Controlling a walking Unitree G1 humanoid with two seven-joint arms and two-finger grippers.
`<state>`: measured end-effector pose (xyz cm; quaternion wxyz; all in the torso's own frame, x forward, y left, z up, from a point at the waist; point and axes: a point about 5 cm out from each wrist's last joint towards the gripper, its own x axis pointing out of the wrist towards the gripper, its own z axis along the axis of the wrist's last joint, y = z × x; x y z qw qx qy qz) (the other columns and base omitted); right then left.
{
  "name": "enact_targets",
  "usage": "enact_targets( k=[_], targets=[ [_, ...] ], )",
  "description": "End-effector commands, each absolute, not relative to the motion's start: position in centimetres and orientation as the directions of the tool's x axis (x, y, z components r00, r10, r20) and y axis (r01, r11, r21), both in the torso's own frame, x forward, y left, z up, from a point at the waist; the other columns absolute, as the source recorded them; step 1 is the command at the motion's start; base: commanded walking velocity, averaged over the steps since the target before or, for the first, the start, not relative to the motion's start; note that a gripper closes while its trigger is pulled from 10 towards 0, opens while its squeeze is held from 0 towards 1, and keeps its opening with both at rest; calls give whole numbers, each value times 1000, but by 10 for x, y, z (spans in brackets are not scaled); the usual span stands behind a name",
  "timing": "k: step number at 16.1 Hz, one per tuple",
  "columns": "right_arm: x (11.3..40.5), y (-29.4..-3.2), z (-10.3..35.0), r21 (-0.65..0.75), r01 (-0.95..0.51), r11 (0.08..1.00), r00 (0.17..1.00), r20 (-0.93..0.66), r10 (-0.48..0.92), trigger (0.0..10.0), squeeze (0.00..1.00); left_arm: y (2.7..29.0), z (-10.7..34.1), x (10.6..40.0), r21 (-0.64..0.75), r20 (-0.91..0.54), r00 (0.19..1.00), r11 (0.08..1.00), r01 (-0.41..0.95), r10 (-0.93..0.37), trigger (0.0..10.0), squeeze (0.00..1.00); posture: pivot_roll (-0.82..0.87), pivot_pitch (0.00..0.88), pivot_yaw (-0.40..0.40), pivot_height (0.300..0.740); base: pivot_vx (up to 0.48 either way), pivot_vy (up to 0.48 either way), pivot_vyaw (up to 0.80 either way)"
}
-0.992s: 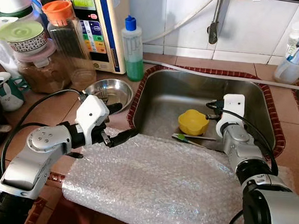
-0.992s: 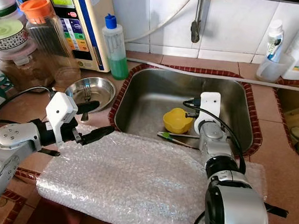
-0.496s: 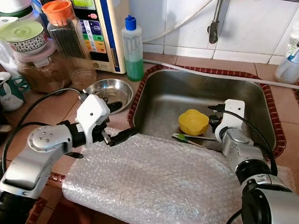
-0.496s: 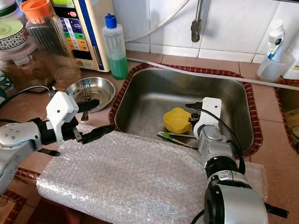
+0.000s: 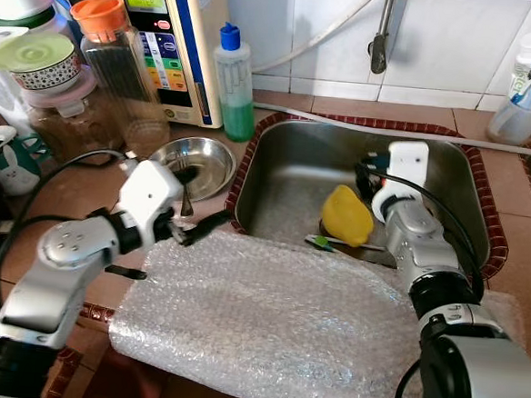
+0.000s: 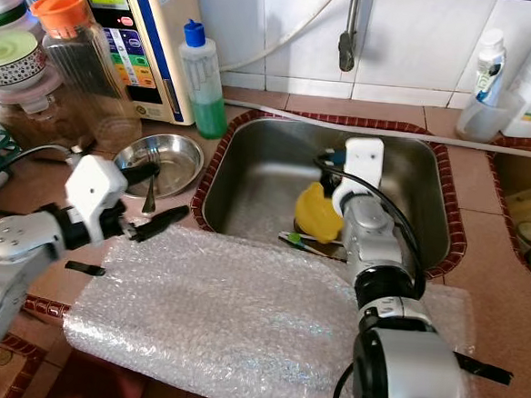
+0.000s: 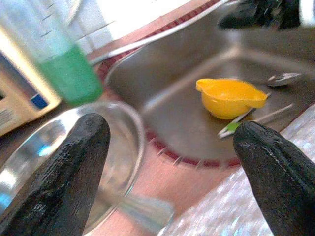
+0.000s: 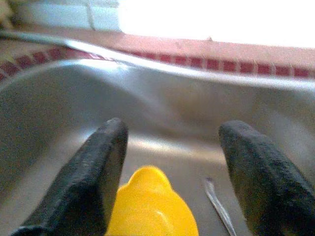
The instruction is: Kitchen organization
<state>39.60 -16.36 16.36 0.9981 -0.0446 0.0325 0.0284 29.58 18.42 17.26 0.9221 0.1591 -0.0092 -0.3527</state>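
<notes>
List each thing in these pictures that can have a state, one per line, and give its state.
Left gripper: open, holding nothing, over the counter beside the steel bowl.
Right gripper: open, in the sink, yellow dish below its fingers.
Yellow dish: tilted on edge in the sink.
Steel bowl: upright on the counter, a utensil in it.
Soap bottle: upright, capped, part full of green liquid.
Bubble wrap: spread flat on the counter.
Orange-lidded jar: upright, lid on.

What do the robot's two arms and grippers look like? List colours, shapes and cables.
Both arms are silver metal with rounded joints and dark bands. Each wrist carries a white block, and black cables loop along it. The left gripper and right gripper each have two long black fingers with a matte, slightly rough surface and rounded tips.
</notes>
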Motion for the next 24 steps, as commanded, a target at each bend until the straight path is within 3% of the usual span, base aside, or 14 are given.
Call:
enact_targets(
  k=[1,5,6,7,8,9,12,14,17,18,19,20,21,24],
  targets=[
    [394,-153,166,-94,-109,990,993,-47,105,10000,1000,196,172,296,325,-99,781,721,611,-617,10000,1000,-129,76,120,740,0,0,0],
    [386,-141,162,-119,-184,976,983,-44,180,10000,1000,208,157,287,366,-134,793,714,597,-595,10000,1000,-126,74,113,740,0,0,0],
    [384,-135,162,-118,-224,967,974,-48,220,10000,1000,210,153,287,368,-136,796,716,593,-590,10000,867,-127,77,110,740,0,0,0],
    [383,-131,164,-118,-252,961,968,-41,249,10000,1000,210,152,286,373,-138,797,715,592,-588,10000,212,-127,77,110,740,0,0,0],
    [376,-118,168,-124,-342,931,939,-24,342,10000,200,209,148,286,392,-142,798,707,589,-586,10000,0,-132,81,106,740,0,0,0],
    [372,-113,170,-126,-372,920,928,-20,372,10000,8,208,146,287,394,-140,798,706,588,-586,10000,0,-134,82,105,740,0,0,0],
    [358,-94,174,-74,-505,860,863,-10,506,10000,0,202,144,293,434,-117,804,698,569,-583,10000,0,-142,85,106,740,0,0,0],
    [340,-80,174,-35,-642,766,767,-39,641,10000,0,200,141,296,461,-110,808,690,557,-579,10000,0,-150,90,109,740,0,0,0],
    [332,-78,178,19,-685,728,726,-65,684,10000,0,200,141,301,483,-92,816,691,538,-571,10000,0,-156,94,112,740,0,0,0],
    [330,-79,179,18,-697,717,714,-74,696,10000,0,199,141,303,488,-90,814,687,538,-573,8510,0,-158,94,112,740,0,0,0],
    [328,-80,181,19,-704,710,707,-83,703,10000,0,198,141,304,496,-92,811,679,541,-578,3490,0,-161,95,113,740,0,0,0],
    [326,-81,182,10,-708,706,703,-90,706,10000,0,197,140,304,501,-91,809,675,541,-581,784,0,-161,95,113,740,0,0,0],
    [326,-81,183,5,-708,707,703,-94,705,10000,0,197,139,305,506,-91,808,672,540,-582,0,0,-165,95,114,740,0,0,0],
    [323,-80,186,3,-717,697,693,-104,714,10000,0,196,138,307,520,-90,806,662,539,-586,0,0,-167,96,115,740,0,0,0]
  ],
)
